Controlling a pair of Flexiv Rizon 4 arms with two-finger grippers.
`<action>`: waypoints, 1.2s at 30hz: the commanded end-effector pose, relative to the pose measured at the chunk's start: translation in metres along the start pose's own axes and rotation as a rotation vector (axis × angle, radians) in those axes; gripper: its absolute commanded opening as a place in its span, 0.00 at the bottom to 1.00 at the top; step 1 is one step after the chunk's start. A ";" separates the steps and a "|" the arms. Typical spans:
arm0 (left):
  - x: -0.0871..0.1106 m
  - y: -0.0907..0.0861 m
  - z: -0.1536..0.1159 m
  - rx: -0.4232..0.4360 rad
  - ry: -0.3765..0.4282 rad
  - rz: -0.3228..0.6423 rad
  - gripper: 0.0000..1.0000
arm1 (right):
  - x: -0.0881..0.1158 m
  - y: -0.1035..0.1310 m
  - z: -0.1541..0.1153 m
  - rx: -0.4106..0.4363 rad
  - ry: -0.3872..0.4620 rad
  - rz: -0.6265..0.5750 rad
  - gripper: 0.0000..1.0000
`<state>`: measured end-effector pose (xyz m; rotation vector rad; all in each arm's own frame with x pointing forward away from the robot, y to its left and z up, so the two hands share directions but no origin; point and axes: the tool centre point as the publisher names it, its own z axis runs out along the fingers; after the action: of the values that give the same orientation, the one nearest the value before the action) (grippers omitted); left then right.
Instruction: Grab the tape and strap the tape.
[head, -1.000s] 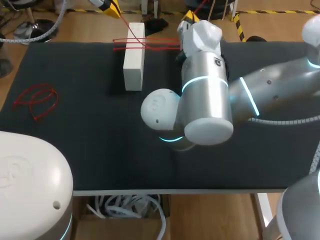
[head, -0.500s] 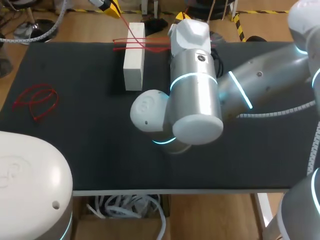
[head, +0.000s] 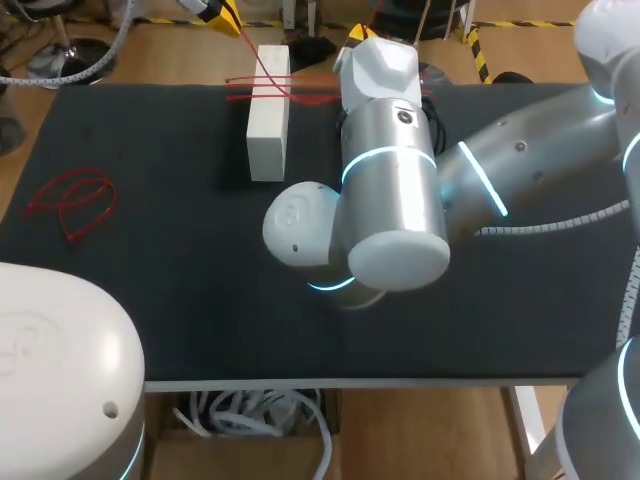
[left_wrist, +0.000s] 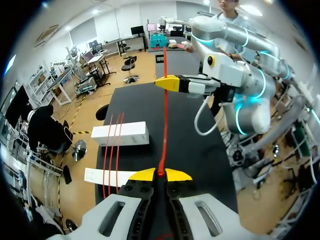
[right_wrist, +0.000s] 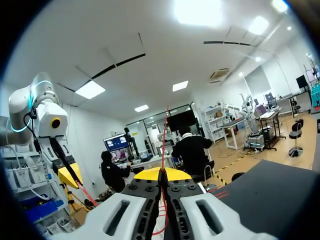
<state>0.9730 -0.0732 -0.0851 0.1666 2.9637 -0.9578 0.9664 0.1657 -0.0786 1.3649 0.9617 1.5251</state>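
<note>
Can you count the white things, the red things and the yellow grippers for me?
White blocks: 2
Red tape: 5, the three strands across the white blocks, the held strand and the loose loop
Yellow-tipped grippers: 2, the left gripper and the right gripper
Total: 9

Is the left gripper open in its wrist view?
No, the left gripper is shut on the red tape, yellow tips pinching it.

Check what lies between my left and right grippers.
A single slack strand of red tape runs from the left gripper to the right gripper, both shut on it; the left wrist view shows it clearly.
</note>
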 end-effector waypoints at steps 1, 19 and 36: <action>-0.001 0.000 -0.001 -0.003 0.004 -0.001 0.00 | -0.001 0.004 0.000 0.008 0.002 0.000 0.00; -0.001 0.000 -0.001 -0.003 0.004 -0.001 0.00 | 0.000 0.004 0.001 0.003 -0.007 -0.046 0.00; -0.001 0.000 -0.001 -0.003 0.004 -0.001 0.00 | 0.036 0.017 0.001 -0.159 -0.177 -0.770 0.00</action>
<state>0.9729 -0.0732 -0.0851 0.1665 2.9637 -0.9578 0.9634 0.1756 -0.0533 1.0021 1.1142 1.1122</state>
